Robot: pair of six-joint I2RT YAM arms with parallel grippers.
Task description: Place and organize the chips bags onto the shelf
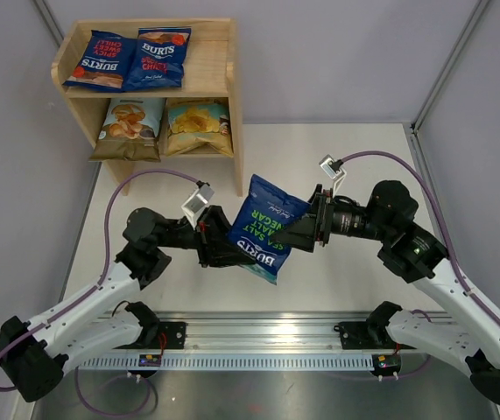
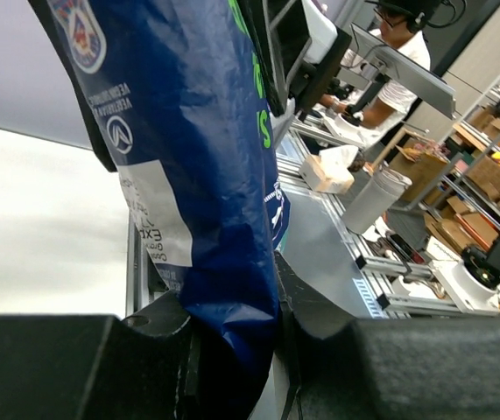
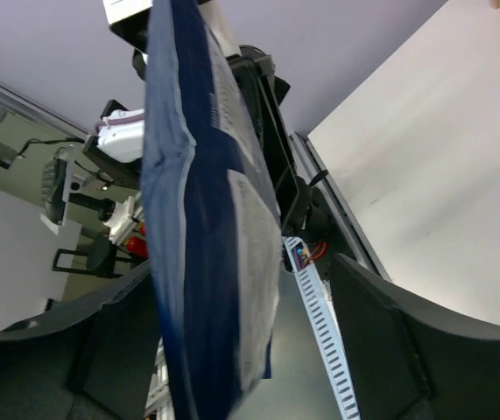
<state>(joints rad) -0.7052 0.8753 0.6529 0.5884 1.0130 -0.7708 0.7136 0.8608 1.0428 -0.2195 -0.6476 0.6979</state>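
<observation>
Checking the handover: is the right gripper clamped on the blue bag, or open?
Open. The right gripper has its fingers spread, gaps either side of the blue bag; the left gripper pinches it.

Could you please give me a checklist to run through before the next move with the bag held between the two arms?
1. Grip of left tool on the green-lettered bag: ok, clamped.
2. Grip of right tool on that bag: not ok, its jaws stand open on either side.
3. Bare room on the shelf top tier, right of the two red-lettered bags: ok.
4. Room on the lower tier: not ok, the light-blue bag and yellow bag fill it.
</observation>
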